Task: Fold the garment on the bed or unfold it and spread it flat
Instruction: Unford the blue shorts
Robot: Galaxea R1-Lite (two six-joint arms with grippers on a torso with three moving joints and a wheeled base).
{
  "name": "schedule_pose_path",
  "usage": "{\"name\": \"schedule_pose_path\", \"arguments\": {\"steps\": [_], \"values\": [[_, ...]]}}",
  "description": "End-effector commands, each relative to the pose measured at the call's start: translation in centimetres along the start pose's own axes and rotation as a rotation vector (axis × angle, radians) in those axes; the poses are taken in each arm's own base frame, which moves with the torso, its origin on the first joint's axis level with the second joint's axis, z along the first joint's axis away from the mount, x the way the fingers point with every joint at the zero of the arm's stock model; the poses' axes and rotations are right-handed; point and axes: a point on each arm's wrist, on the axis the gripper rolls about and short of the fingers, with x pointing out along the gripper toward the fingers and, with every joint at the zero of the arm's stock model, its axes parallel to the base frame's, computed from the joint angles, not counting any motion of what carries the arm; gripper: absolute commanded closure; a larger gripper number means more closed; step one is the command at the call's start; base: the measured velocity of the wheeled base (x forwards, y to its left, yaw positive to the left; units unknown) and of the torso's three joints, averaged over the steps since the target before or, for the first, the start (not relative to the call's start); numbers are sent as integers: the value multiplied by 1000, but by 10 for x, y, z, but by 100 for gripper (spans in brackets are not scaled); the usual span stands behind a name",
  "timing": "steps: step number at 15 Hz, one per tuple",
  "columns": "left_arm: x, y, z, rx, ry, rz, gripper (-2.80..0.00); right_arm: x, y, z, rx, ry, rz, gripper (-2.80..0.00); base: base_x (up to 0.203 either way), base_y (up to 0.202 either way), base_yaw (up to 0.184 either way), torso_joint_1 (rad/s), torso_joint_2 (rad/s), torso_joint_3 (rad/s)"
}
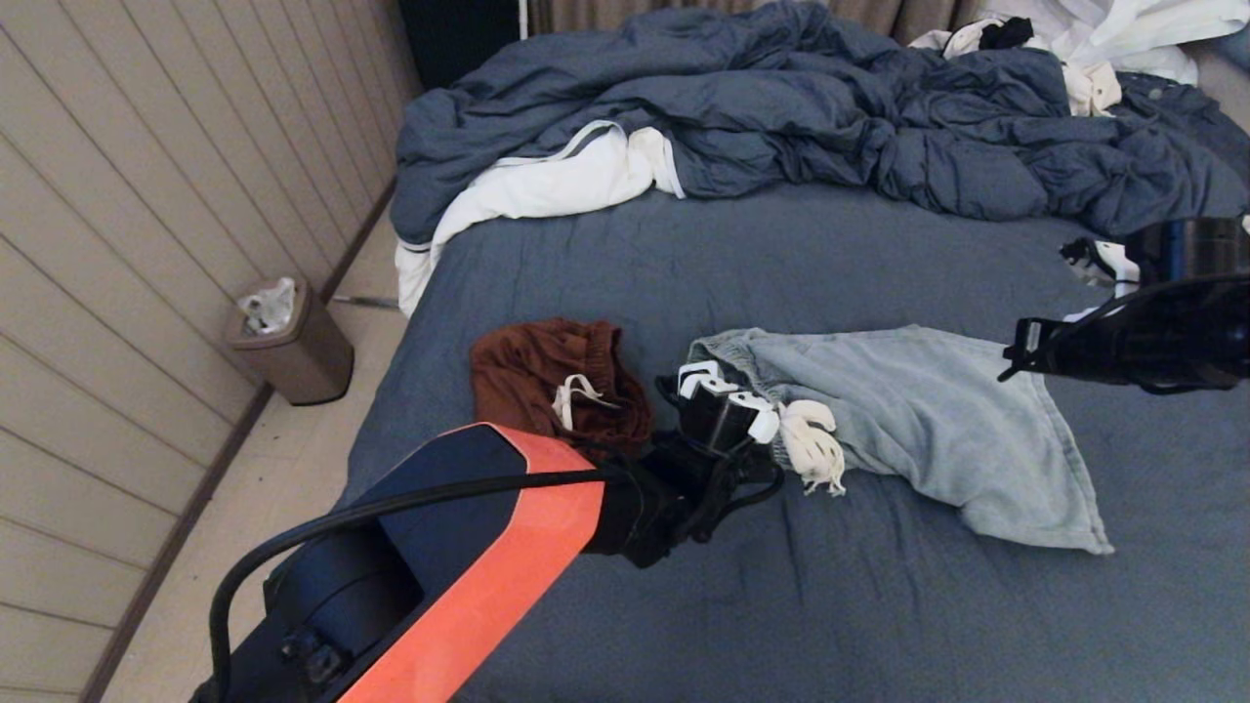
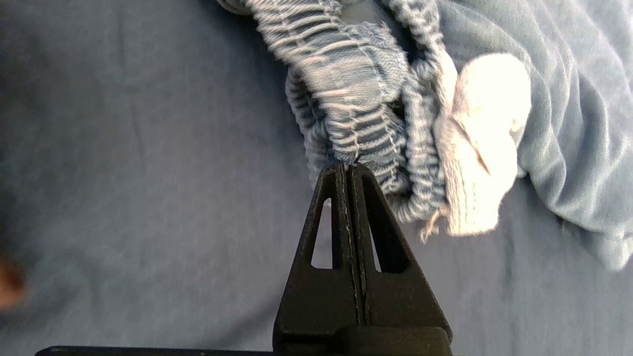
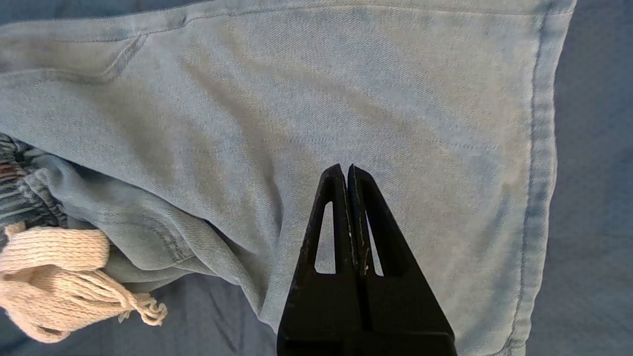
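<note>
I am holding the left gripper [image 2: 349, 167] shut at the soft, limp denim shorts' [image 1: 918, 410] elastic waistband [image 2: 346, 113] — right gripper [image 3: 346, 168] hovering closed, empty.

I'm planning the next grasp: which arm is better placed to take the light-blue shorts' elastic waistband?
Left. The left gripper, shut, has its tips right at the waistband of the light-blue denim shorts. The right gripper, also shut, hovers over the leg panel near the hem, away from the waistband.

Two shorts [image 1: 908, 420] side by side on bed [image 1: 879, 625]
</note>
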Motion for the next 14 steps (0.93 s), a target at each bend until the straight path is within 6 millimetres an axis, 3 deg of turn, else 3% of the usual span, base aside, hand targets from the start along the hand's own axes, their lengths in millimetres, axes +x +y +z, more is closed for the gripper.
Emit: {"name": "schedule_pose_path", "arguments": {"steps": [1,5,10,12,14], "values": [[-19,1,5,5,26,11,0,1,4,-2,-3,6,11,0,0,0,0,0,0,0],[-42,16,-6,18,39,15,0,4,17,-3,-15,12,36,0,0,0,0,0,0,0],[-64,25,8,0,3,11,0,6,38,-5,-33,27,83,0,0,0,0,0,0,0],[-79,33,26,-19,-21,22,0,12,62,-9,-61,42,123,0,0,0,0,0,0,0],[-107,43,45,-34,-44,41,0,17,103,-12,-112,46,161,0,0,0,0,0,0,0]]}}
